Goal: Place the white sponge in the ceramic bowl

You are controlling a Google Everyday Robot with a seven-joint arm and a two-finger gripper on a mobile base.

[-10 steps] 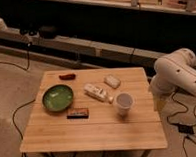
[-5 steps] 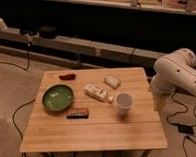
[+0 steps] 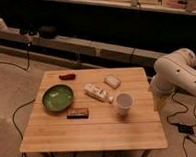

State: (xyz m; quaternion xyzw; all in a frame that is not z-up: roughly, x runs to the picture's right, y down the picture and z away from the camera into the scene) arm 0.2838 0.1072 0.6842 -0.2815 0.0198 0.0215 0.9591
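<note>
Claw point(image 3: 158, 104) hanging at the lower end of a bulky white robot arm point(image 3: 179, 74), at the right of the frame, just off the right edge of a wooden table point(image 3: 95, 133). Its fingers stand apart with nothing between them, and it touches none of the items on the table.

On the table, the white sponge point(image 3: 111, 81) lies flat in the upper middle of the tabletop, toward the back edge. It is a small plain block, resting apart from everything else. Just to its lower left lies a longer white bottle point(image 3: 96, 91) with markings, set at a slant. The two are near each other but not touching.

A green bowl point(image 3: 57, 98) sits on the left part of the table, round and shallow, with pale smudges inside and nothing in it. It is well apart from the sponge, with the bottle between them.

A white cup point(image 3: 124, 102) stands upright right of centre, below the sponge and nearest the claw of all the items. A small dark bar point(image 3: 77, 113) lies flat just below and to the right of the bowl. A small red object point(image 3: 67, 76) lies near the back left edge, above the bowl.

Dark cables point(image 3: 16, 115) trail across the floor at the left and right of the table. A long low ledge point(image 3: 84, 46) runs along the dark background behind it.
</note>
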